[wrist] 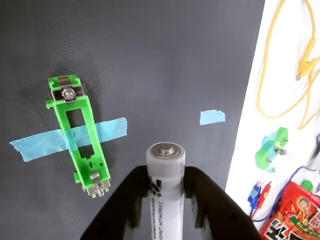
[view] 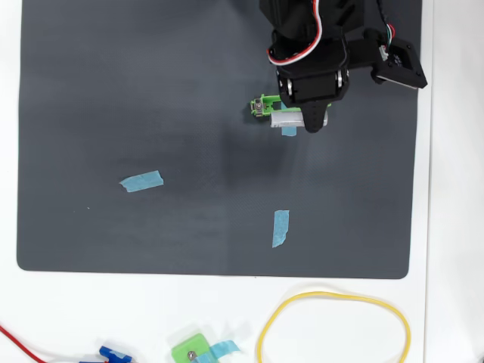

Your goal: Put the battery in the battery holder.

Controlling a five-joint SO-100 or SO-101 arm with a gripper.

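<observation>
My hand (wrist: 162, 200) was closed on the battery (wrist: 165, 180), with one finger at each side of it, and its metal end stood out in front of the fingers. I think I held it this way so the free end could go first into the frame. The battery holder (wrist: 77, 135) lay ahead and to the left of the hand in the wrist view, empty, on the dark surface (wrist: 165, 60). A strip of blue tape (wrist: 112, 130) crossed it, probably to keep it fixed. From above, the hand (view: 296, 121) was just over the holder (view: 262, 105).
</observation>
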